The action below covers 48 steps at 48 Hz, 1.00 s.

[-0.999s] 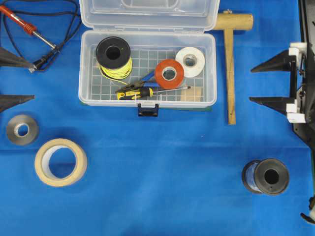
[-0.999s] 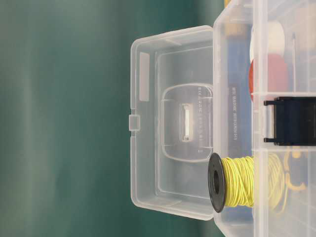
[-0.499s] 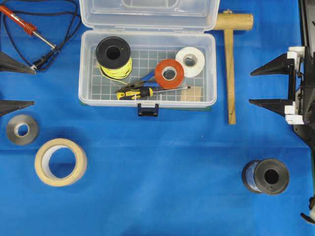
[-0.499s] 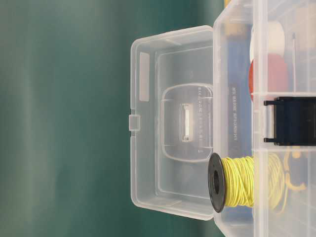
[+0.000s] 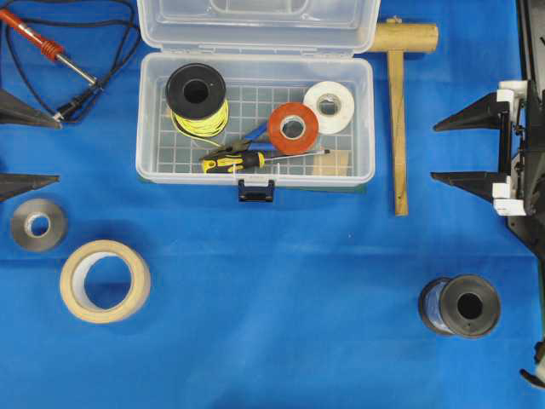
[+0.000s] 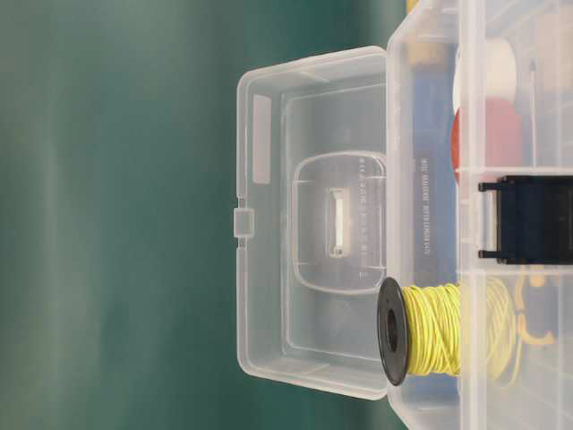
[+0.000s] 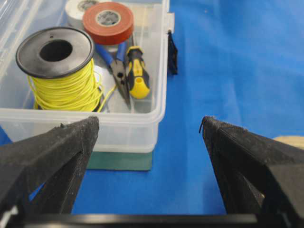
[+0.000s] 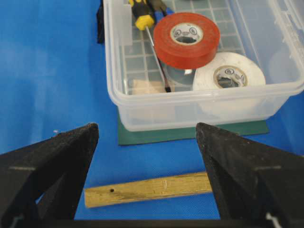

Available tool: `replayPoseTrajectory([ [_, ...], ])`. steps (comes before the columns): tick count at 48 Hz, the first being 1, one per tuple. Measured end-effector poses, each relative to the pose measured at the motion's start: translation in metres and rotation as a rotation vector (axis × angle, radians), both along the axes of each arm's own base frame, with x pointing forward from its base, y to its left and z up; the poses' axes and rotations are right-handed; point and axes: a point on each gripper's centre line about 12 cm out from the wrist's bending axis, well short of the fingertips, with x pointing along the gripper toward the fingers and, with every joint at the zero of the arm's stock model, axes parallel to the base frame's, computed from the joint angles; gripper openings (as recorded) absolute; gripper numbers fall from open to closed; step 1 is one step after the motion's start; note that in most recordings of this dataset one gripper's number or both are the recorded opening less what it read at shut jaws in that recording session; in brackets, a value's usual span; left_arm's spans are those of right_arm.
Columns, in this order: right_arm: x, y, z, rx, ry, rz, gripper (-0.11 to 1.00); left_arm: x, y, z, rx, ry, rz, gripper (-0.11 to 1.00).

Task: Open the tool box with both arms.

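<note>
The tool box [image 5: 255,180], a clear plastic case with a black front latch [image 5: 256,191], stands open with its lid [image 5: 255,21] tipped back; the table-level view shows the lid [image 6: 313,224] upright. Inside lie a yellow wire spool [image 5: 197,98], red tape [image 5: 293,128], white tape [image 5: 329,106] and a screwdriver with pliers [image 5: 234,160]. My left gripper [image 5: 58,151] hangs open at the left edge, well clear of the box, with the box's near corner [image 7: 156,114] ahead of it. My right gripper [image 5: 434,149] is open to the right of the box and holds nothing.
A wooden mallet [image 5: 398,111] lies between the box and the right gripper, its handle [image 8: 147,189] just ahead of the right fingers. A soldering iron [image 5: 47,47] with cable, a grey roll [image 5: 38,224] and a masking tape roll [image 5: 105,280] lie left; a black spool [image 5: 461,305] front right.
The left gripper has drawn back slightly toward the left edge, and the right one has shifted a touch. The box and its raised lid have not moved.
</note>
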Motion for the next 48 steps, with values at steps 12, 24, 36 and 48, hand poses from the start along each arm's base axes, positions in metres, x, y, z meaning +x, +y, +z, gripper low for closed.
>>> replayPoseTrajectory([
  [12,0.0000,0.0003,0.0000,0.001,0.000,0.001,0.83,0.0000,0.0000,-0.0002,0.000,0.002,0.000,0.86],
  [24,0.0000,0.0003,-0.0002,0.000,0.002,0.002,0.83,0.0001,0.0000,-0.0004,0.000,0.003,0.000,0.86],
  [36,0.0000,0.0003,0.0000,0.001,0.000,0.001,0.83,0.0002,-0.0009,-0.0002,0.001,0.002,-0.006,0.86],
  [48,0.0001,0.0005,0.0000,0.000,0.000,0.003,0.83,0.0002,-0.0048,-0.0002,-0.002,0.001,-0.032,0.86],
])
